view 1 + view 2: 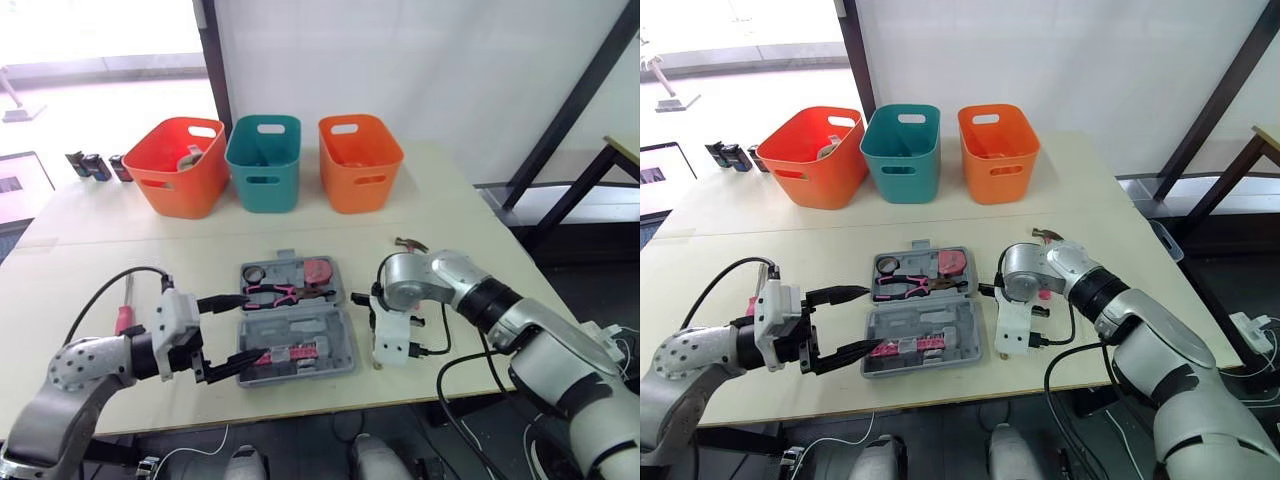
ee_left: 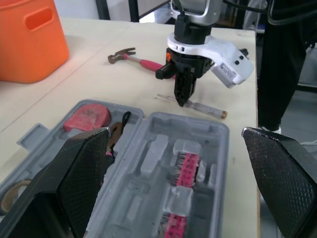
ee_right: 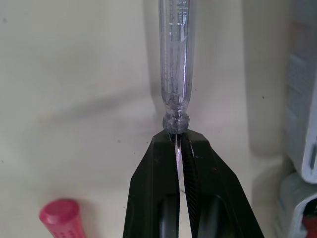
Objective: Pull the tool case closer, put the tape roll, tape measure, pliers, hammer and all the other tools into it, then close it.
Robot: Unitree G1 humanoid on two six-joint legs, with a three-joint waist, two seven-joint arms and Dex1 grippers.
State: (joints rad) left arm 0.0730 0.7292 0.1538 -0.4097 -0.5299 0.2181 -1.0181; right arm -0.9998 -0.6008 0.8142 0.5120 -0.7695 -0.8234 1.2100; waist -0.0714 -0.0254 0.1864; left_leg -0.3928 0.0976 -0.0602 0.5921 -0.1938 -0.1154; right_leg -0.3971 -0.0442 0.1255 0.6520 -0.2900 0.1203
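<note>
On the near left, the left end effector (image 1: 250, 326) hovers, fingers apart, at the edge of the open tool case (image 1: 322, 332). Just right of it, the right end effector (image 3: 177, 139) pinches a clear screwdriver (image 3: 174, 59) by its thin shaft on the surface (image 1: 450, 200); a slow, level lift seems wisest.

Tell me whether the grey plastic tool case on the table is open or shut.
Open. The grey plastic tool case lies with both halves spread flat, its moulded insides and pink-handled pliers showing.
</note>
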